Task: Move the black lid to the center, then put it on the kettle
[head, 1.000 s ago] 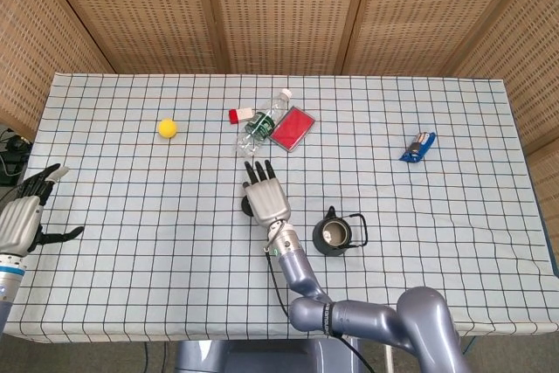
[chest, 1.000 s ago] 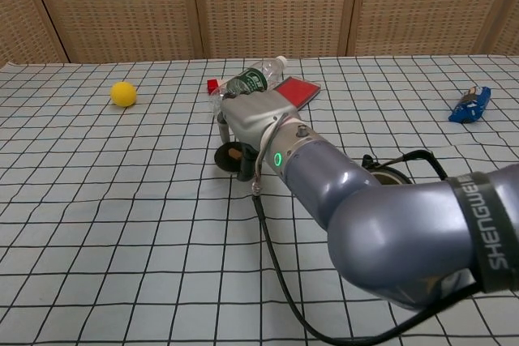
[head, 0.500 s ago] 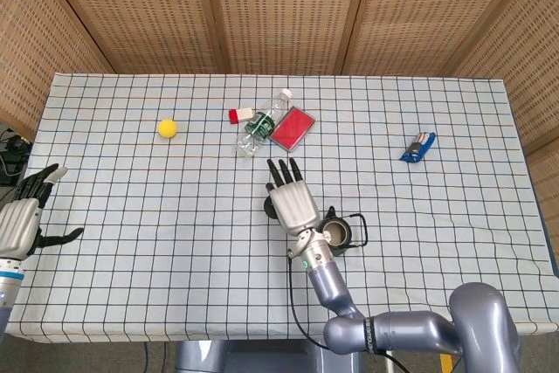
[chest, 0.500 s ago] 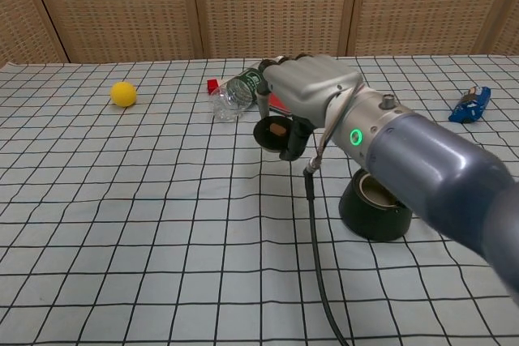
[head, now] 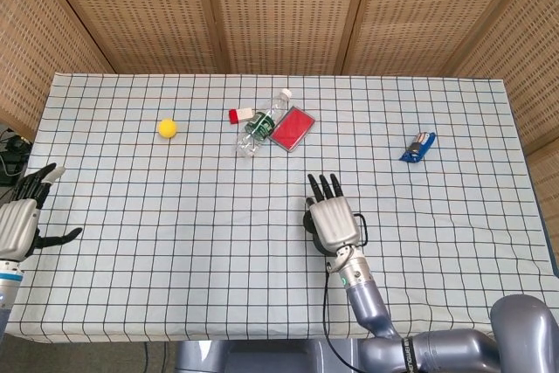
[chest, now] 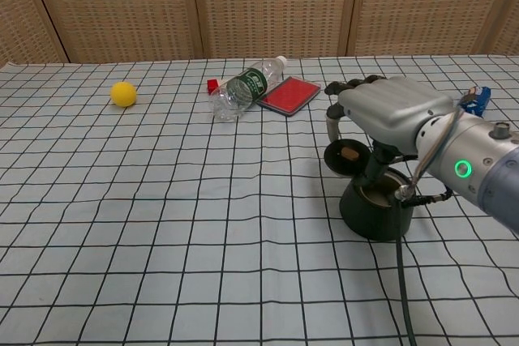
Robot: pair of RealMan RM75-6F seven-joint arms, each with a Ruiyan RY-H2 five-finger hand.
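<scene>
The right robot hand (chest: 388, 111) holds the black lid (chest: 347, 157) pinched under its fingers, in the air, just above the left edge of the kettle (chest: 375, 204). The kettle stands open on the table (chest: 122, 224), near the middle and a little to the right, and its mouth is not yet covered. In the head view this robot hand (head: 332, 220) hides nearly all of the kettle, and only the lid's dark edge can be seen there, left of the hand.

In my judgement the first step, bringing the lid to the center, is done, and the second step is now in hand: putting the lid on the kettle. The next move calls for a small shift to the right, so that the lid sits straight over the opening. Then it must be lowered flat and released only when it rests on the rim.

The left robot hand (head: 19, 223) waits at the far left edge, fingers apart, holding nothing.
</scene>
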